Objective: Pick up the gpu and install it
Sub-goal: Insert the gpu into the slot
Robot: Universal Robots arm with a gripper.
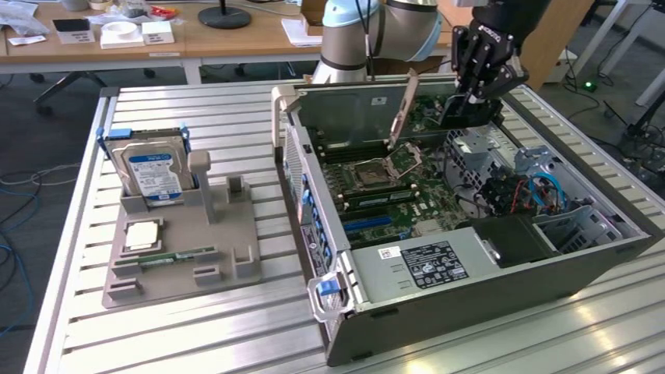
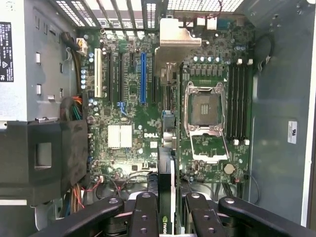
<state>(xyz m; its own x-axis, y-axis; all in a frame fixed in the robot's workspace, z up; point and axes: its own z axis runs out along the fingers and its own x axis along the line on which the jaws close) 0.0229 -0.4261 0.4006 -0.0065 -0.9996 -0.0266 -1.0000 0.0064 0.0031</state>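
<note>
Install step is in hand. My gripper (image 2: 171, 202) hangs over the motherboard (image 2: 129, 106), fingers (image 2: 145, 217) pinching the gpu (image 2: 166, 182) edge-on. Seating it, I judge, needs exact lining with a slot (image 2: 143, 76).

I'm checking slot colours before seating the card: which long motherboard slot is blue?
The long blue plastic slot, closer to the silver processor socket than the white slot; black slots lie between.

Hard drive (image 1: 156, 173) upright in grey holder (image 1: 226, 234) (blue-white label), memory stick (image 1: 171, 256) lying flat, slatted table (image 1: 208, 117).

Bright even light, glare on the table (image 1: 582, 327).
</note>
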